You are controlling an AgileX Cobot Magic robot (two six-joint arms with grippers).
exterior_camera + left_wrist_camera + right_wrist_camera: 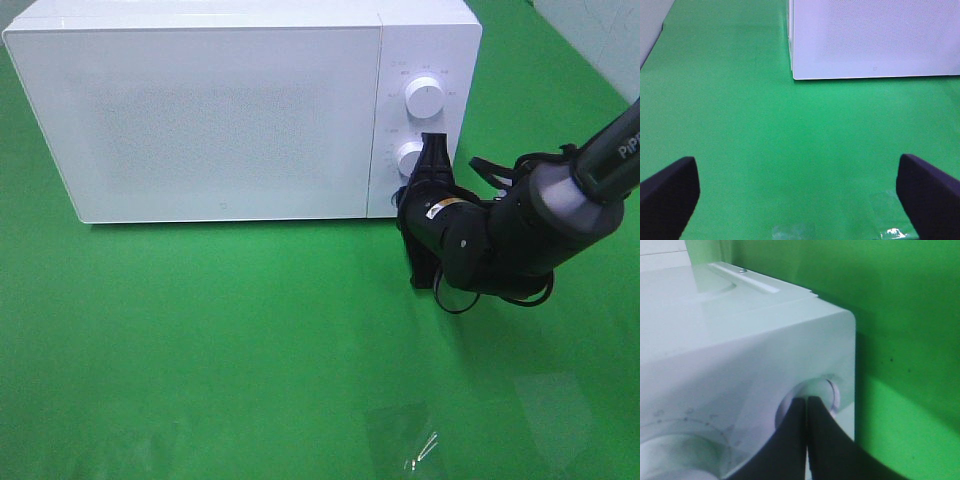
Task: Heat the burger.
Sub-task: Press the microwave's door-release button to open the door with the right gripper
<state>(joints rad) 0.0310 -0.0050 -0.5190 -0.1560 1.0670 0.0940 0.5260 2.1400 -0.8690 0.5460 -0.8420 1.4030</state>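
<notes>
The burger is hidden in every view. A white microwave (220, 110) stands at the back of the green table with its door closed. My right gripper (428, 150) is shut, and its black fingertips (802, 407) are pressed together against the lower knob (834, 392) on the control panel. That lower knob (408, 157) shows beside the gripper in the high view. My left gripper (800, 200) is open and holds nothing. It hovers over bare green cloth in front of the microwave (875, 40). The left arm is outside the high view.
An upper knob (425, 97) sits above the lower one on the panel. A shiny clear patch (415, 445) lies on the green cloth (200, 340) near the front edge. A grey wall (600, 30) rises at the back right.
</notes>
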